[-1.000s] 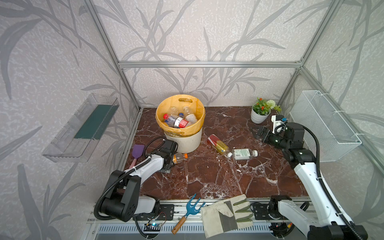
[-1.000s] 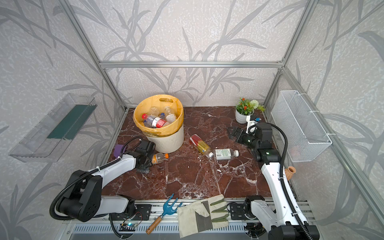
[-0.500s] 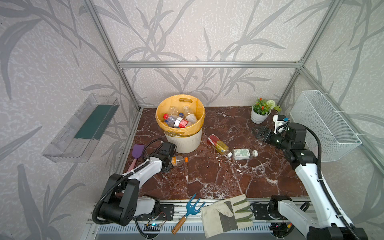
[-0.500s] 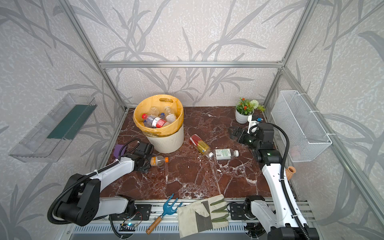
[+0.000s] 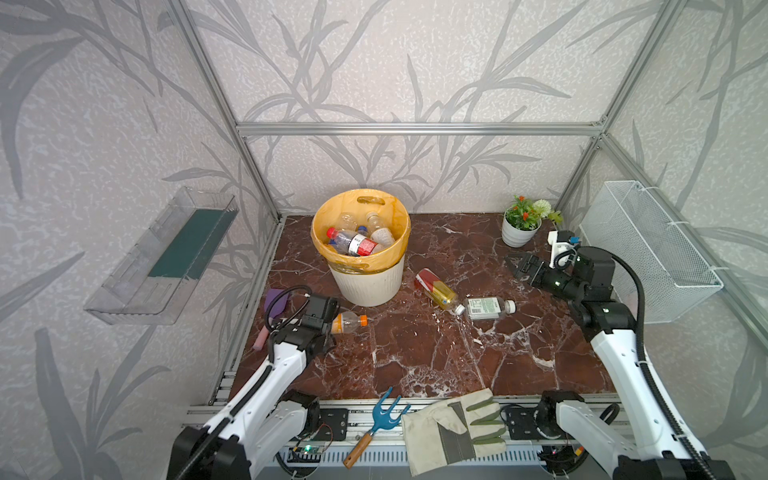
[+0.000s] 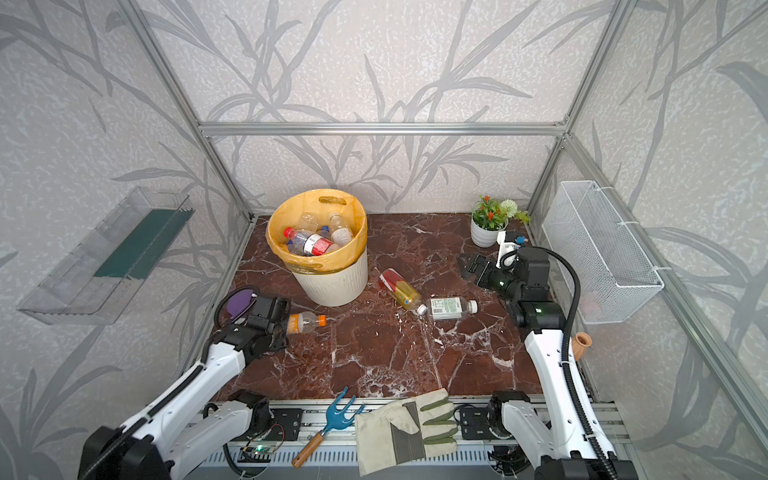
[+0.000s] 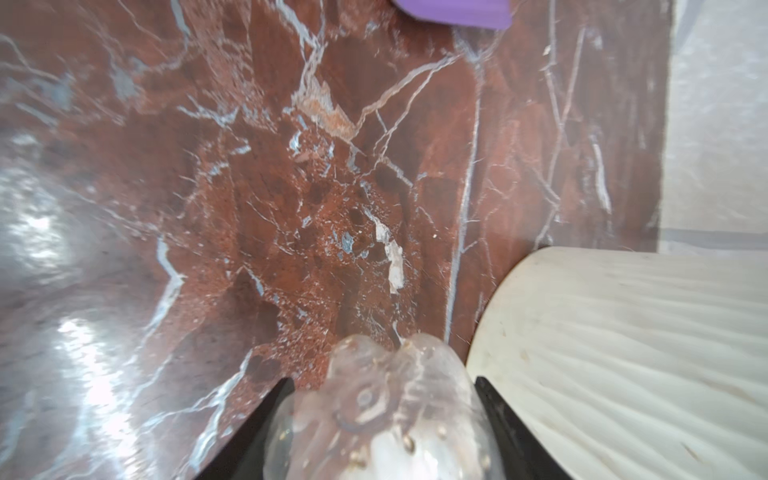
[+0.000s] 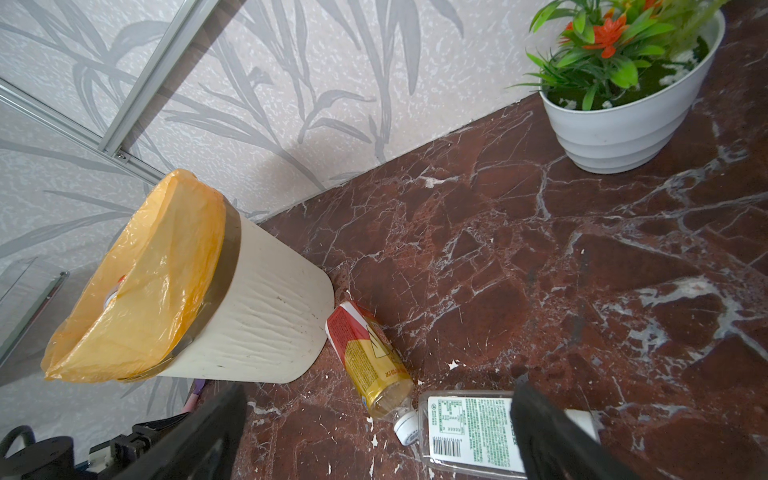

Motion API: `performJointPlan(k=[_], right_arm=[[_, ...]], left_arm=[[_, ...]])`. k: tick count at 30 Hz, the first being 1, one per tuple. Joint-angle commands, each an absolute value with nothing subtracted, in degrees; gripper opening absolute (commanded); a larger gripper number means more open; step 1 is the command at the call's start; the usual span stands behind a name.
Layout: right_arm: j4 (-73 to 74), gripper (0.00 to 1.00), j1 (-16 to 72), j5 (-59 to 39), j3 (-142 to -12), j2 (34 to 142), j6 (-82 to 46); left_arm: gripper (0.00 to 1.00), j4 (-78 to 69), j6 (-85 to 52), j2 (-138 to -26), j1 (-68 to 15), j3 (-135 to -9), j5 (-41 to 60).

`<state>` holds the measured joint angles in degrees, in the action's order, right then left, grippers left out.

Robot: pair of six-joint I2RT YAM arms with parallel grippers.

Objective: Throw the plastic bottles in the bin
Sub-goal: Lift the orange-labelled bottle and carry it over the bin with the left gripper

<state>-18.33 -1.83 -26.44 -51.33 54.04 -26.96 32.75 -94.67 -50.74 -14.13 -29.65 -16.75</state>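
Three plastic bottles are outside the bin (image 5: 370, 284), which stands near the back-left corner of the table (image 5: 415, 353) with at least four bottles (image 5: 353, 245) inside. The left gripper (image 7: 382, 380) is clamped on one of the three — the orange-capped bottle (image 5: 348, 322), by the left edge. Two more — a red-and-yellow-labelled bottle (image 5: 436, 289) and a green-labelled bottle (image 5: 488, 307) — lie mid-table, cap beside base. The right gripper (image 5: 516, 266), near the right edge, has its fingers wide apart and holds nothing.

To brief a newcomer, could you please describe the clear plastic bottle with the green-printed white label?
Find the round cream-white ribbed bin lined with an orange bag. The clear bottle lies on the red marble tabletop to its right, just past a red-and-yellow-labelled bottle. Its white label with green print sets it apart.
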Motion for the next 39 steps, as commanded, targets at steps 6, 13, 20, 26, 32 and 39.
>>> performJointPlan(k=[6,13,20,26,32,39], right_arm=[[-17.3,0.99,-2.0,-26.8,-50.9,52.9,-27.7],[-16.3,0.99,-2.0,-26.9,-51.0,52.6,-29.1],[-16.5,0.99,-2.0,-27.4,-51.6,52.4,-29.8],[-16.9,0.99,-2.0,-27.1,-52.5,52.6,-29.7],[-16.9,0.99,-2.0,-27.3,-52.8,53.2,-30.0],[-16.9,0.99,-2.0,-27.2,-53.0,53.0,-30.2]], left_arm=[[0.40,46.4,-88.6,-32.4,-15.5,-29.1,-19.1],[0.33,51.9,-82.5,-25.3,-19.7,-36.1,-24.3],[0.35,49.4,-72.8,-30.7,-24.0,-47.2,-28.8],[0.35,46.0,-66.7,-33.8,-26.9,-54.4,-29.6],[0.34,40.0,-59.2,-35.9,-30.6,-60.8,-32.0],[0.38,29.9,-46.1,-46.8,-30.7,-71.1,-29.2]])
